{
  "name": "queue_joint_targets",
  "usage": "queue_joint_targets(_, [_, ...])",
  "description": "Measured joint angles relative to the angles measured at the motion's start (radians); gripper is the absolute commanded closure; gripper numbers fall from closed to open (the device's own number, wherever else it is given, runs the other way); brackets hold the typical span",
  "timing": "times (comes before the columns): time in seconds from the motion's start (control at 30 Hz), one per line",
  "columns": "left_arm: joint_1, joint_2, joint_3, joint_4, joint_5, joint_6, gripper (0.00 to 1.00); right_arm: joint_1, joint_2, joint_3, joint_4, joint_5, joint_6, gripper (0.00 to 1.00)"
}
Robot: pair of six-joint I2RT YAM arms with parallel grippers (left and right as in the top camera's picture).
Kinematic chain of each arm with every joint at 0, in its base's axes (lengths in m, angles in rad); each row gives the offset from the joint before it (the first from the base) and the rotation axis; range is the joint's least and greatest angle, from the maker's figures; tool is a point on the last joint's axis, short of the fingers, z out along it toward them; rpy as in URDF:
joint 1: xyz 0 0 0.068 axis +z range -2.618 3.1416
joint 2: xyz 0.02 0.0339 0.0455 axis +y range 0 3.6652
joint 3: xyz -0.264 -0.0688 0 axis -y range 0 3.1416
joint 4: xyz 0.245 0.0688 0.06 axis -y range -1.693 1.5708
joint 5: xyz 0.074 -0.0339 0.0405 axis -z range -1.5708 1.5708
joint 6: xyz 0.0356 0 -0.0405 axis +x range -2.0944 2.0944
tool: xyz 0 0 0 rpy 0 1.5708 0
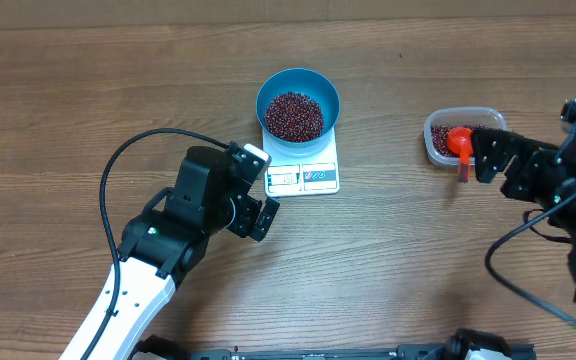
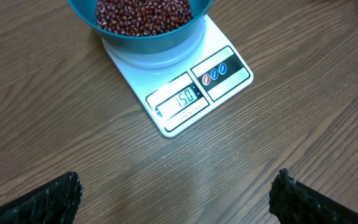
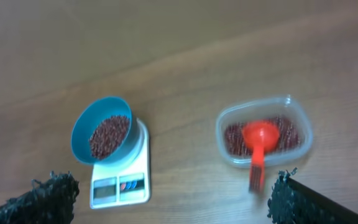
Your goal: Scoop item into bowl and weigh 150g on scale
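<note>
Surface: brown wood-grain table (image 1: 88,90), matt; it fills only the left wrist view.

Containers:
- Scale (image 1: 303,177), white and flat, lies on the table. Its display (image 2: 179,99) reads 150 in the left wrist view.
- Blue bowl (image 1: 268,95) sits on top of the scale, on the half away from the display. It holds a heap of dark red-brown beans (image 1: 293,115), lying below the rim.
- Clear tub (image 1: 436,122) stands on the table, well apart from the scale to its right. More beans (image 3: 235,137) lie inside, with an orange-red scoop (image 3: 260,140) on them. The scoop handle overhangs the tub rim.

End effectors:
- Left gripper (image 2: 176,199): jaws spread wide, nothing between them, near the scale's display side.
- Right gripper (image 3: 176,202): jaws spread wide and empty, well right of the scale, near the tub.
</note>
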Motion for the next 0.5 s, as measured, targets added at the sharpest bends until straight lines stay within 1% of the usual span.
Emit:
queue_joint_targets(0.2, [0.0, 0.0, 0.0, 0.0, 0.0, 0.0, 0.01, 0.087, -0.098, -0.134, 0.217, 0.103, 0.0, 0.0])
queue_joint_targets(0.3, [0.0, 0.0, 0.0, 0.0, 0.0, 0.0, 0.0, 0.126, -0.169, -0.243, 0.348, 0.14, -0.001, 0.0])
queue_joint_targets(0.4, [0.0, 0.0, 0.0, 0.0, 0.0, 0.0, 0.0, 0.162, -0.263, -0.388, 0.499, 0.183, -0.004, 0.0])
queue_joint_targets(0.5, [0.0, 0.0, 0.0, 0.0, 0.0, 0.0, 0.0, 0.177, -0.348, -0.51, 0.597, 0.208, -0.004, 0.0])
